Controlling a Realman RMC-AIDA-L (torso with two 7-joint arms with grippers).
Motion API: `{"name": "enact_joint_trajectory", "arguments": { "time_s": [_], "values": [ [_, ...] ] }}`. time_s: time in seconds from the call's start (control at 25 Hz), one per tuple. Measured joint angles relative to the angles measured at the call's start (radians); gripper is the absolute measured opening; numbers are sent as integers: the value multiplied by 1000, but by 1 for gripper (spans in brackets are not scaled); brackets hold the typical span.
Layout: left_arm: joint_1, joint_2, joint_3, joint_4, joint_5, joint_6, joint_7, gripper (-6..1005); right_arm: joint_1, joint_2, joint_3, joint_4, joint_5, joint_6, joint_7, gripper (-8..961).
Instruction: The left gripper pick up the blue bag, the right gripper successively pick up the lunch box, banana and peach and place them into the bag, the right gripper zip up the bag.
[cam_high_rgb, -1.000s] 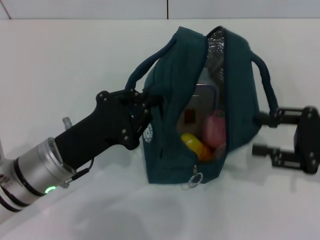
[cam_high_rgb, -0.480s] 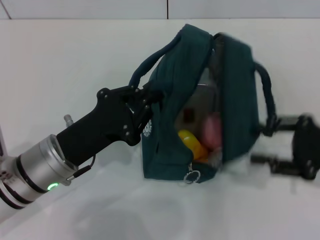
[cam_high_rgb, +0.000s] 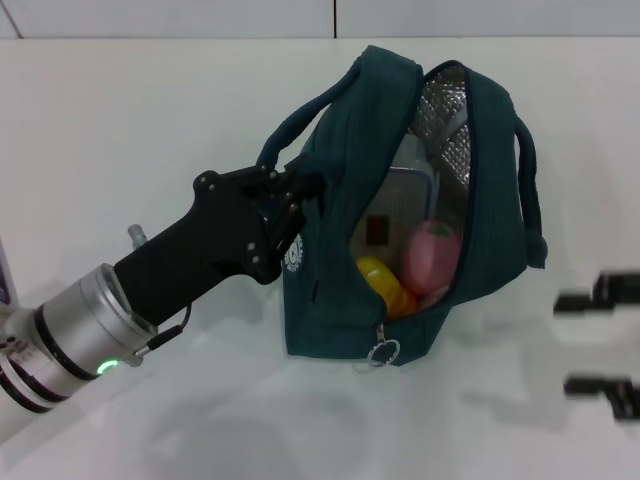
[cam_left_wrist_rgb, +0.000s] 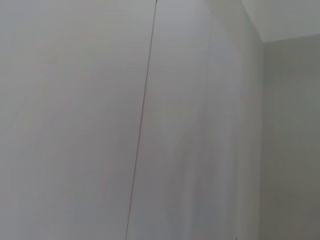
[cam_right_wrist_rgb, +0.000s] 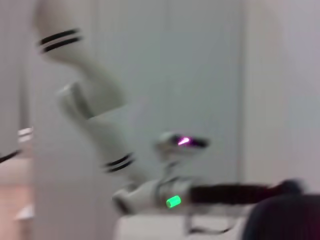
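- Now you have the left end effector (cam_high_rgb: 300, 205) clamped on the near side panel of the bag (cam_high_rgb: 480, 240), just under one handle (cam_high_rgb: 290, 130), and it holds the bag up on the desk (cam_high_rgb: 120, 120).
- You can see the bag standing roughly in the middle of the head view, tilted, with its mouth gaping toward the camera and the silver lining (cam_high_rgb: 445, 120) showing inside.
- You find the lunch box (cam_high_rgb: 400, 205) upright at the back of the opening, the peach (cam_high_rgb: 430, 258) in front of it, and the banana (cam_high_rgb: 380, 283) low beside the peach, touching it.
- Your zipper is not closed; its ring pull (cam_high_rgb: 381, 353) hangs at the lower end of the opening, near the desk.
- You see the right end effector (cam_high_rgb: 600, 345) at the right edge of the head view, well apart from the bag, its two fingers (cam_high_rgb: 590, 300) spread wide with nothing between them.
- Your second handle (cam_high_rgb: 530, 190) droops down the bag's far side.
- You get only a plain wall from the left wrist view; the right wrist view shows the left arm (cam_right_wrist_rgb: 105, 125) and a dark bit of the bag.
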Motion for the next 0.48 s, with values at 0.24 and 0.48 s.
{"name": "enact_joint_trajectory", "arguments": {
  "time_s": [0.24,0.48],
  "values": [
    [-8,0,0,9,-1,-8,-2,94,43,34,-9,26,-139,77,39,558],
    [-12,-1,6,15,3,-11,1,96,172,51,-78,228,-132,279,97,559]
  ]
}}
